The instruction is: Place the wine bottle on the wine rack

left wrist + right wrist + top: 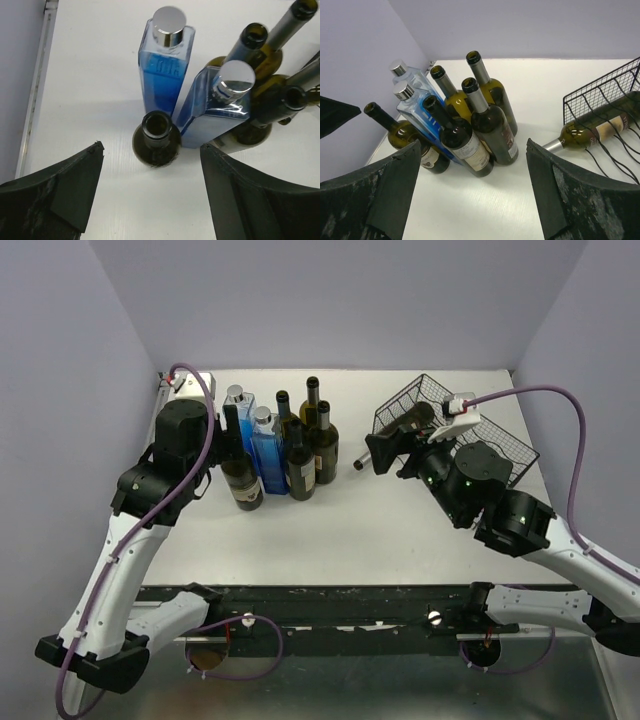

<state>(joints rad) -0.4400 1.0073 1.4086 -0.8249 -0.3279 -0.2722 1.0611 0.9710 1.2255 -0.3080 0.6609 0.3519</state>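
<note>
A green wine bottle (pixel 592 131) with a silver neck lies on its side in the black wire wine rack (pixel 600 95). Its neck pokes out of the rack's left end. In the top view the rack (pixel 500 445) sits at the back right, with that bottle (pixel 412 420) on it. My right gripper (pixel 473 145) is open and empty just left of the rack (pixel 392 455). My left gripper (pixel 150 147) is open above a dark green upright bottle (pixel 156 137), the front-left one of the cluster (pixel 243 480). Its fingers stand apart from the bottle.
Several upright wine bottles (pixel 300 455) and two blue square bottles with silver caps (pixel 265 445) stand packed together at the back left centre. The blue ones (pixel 162 65) stand close behind the bottle under my left gripper. Walls close the table at the back and both sides.
</note>
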